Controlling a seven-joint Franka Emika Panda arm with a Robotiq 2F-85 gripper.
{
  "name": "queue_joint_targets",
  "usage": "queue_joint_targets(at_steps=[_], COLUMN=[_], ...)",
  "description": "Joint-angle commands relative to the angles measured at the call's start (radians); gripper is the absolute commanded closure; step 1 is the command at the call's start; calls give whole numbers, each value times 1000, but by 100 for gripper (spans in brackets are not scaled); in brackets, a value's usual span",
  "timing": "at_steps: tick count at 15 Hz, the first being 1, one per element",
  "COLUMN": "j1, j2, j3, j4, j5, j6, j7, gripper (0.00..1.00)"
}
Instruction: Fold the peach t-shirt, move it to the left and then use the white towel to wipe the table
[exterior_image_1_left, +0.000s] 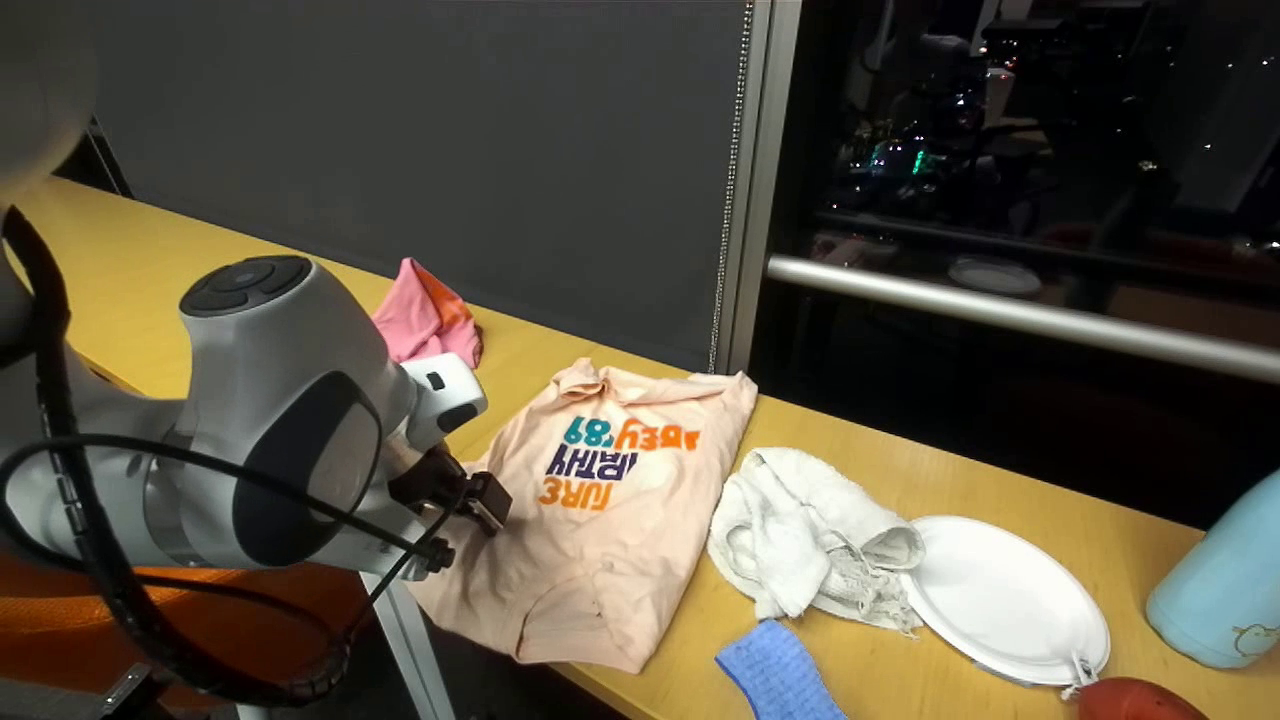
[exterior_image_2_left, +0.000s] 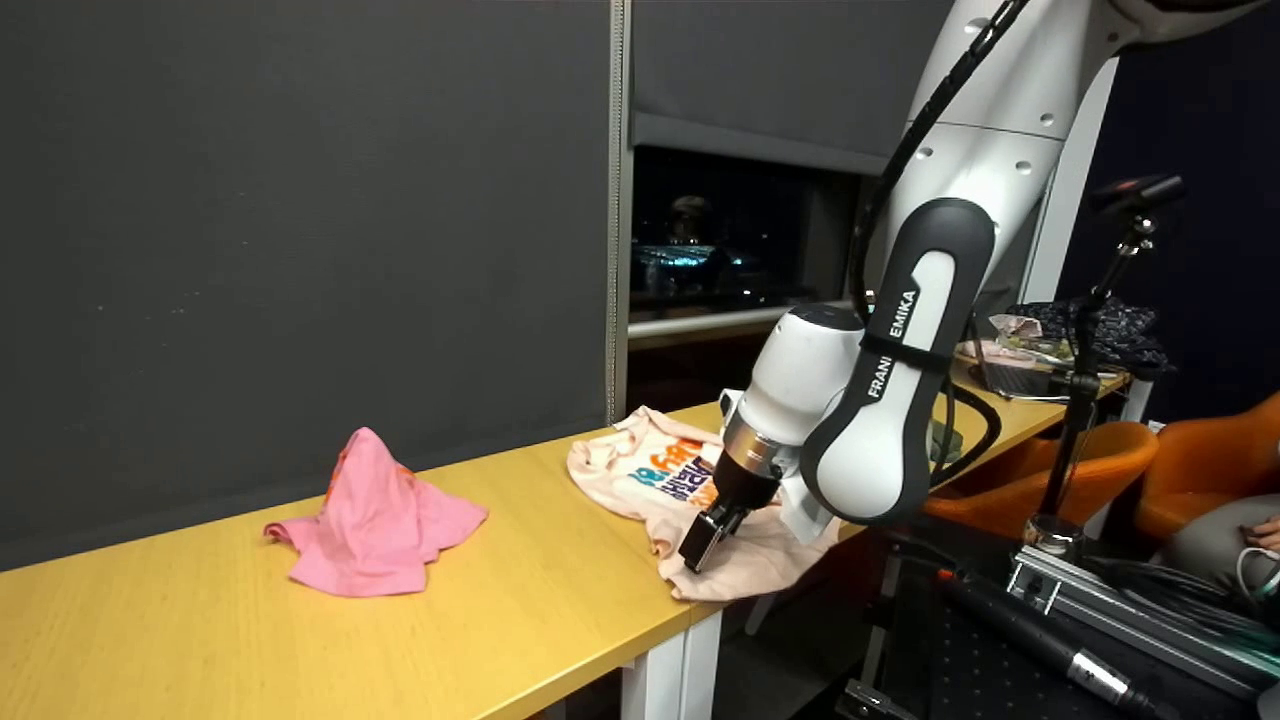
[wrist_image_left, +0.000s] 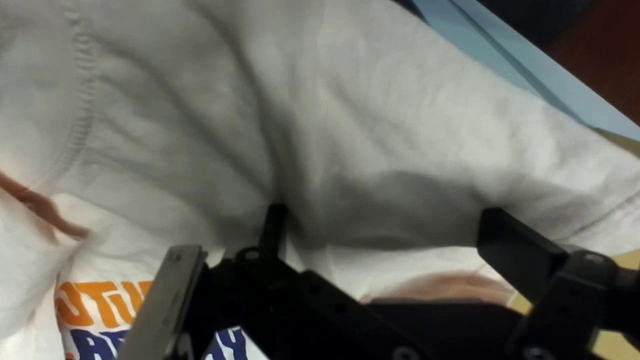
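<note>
A round white plate (exterior_image_1_left: 1000, 600) lies on the worktop (exterior_image_1_left: 950, 455); the crumpled white towel (exterior_image_1_left: 785, 505) meets its rim on one side, and a red object (exterior_image_1_left: 1140, 700), cut off by the frame, sits at the edge of it. Just beside the plate stands a light blue bottle (exterior_image_1_left: 1225, 580), its top out of frame; what it holds cannot be told.

The peach t-shirt (exterior_image_1_left: 640, 530) is spread, print up, between the towel and the bright pink cloth (exterior_image_2_left: 380, 530). Its long axis runs across the worktop: the neckline points to the near edge, which the fabric overhangs, and the opposite end lies by the dark blind (exterior_image_1_left: 450, 150). Its lettering appears upside down in an exterior view.

The end effector (wrist_image_left: 385, 215) is open over the shirt's side nearest the pink cloth, fingertips well apart; whether they touch the fabric is unclear. A blue cloth (exterior_image_1_left: 780, 675) lies near the towel.
</note>
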Motion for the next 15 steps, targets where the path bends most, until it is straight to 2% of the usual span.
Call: queue_joint_targets(at_steps=[1, 9, 10, 15], j1=[-29, -32, -34, -22], j2=[24, 7, 1, -14], j3=[40, 82, 89, 89], j4=[7, 30, 44, 116], j5=[48, 65, 63, 62], j6=[68, 71, 60, 27], j7=[-30, -31, -31, -42], gripper=[34, 95, 100, 99])
